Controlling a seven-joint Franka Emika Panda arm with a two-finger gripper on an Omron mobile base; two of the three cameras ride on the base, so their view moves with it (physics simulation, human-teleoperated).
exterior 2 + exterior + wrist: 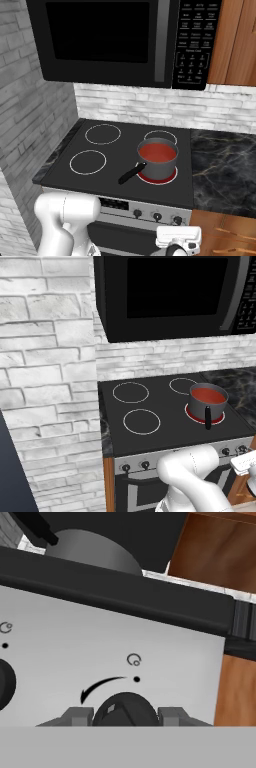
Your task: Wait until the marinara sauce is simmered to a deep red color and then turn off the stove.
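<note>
Your gripper (125, 714) sits low against the silver front panel (100, 647) of the stove (170, 421), its two grey fingertips (75, 716) standing either side of a black knob (125, 712); the gap looks just wider than the knob, and you cannot tell whether the pads are touching it yet, so treat it as not yet gripped. The marinara sauce (157, 152) sits in the small grey pot (159, 167) on the front right burner, whose ring glows red (170, 177) under it, with the black handle (131, 174) pointing toward the front edge. The sauce reads orange-red rather than a truly deep red, so the first risk is turning too early. The second is the wrong knob: another one (6, 682) shows at the left edge of the hand view, and nothing there proves which one drives the lit burner. Third, closing off-centre could let the fingers slip round the knob without turning it, leaving the burner on.
</note>
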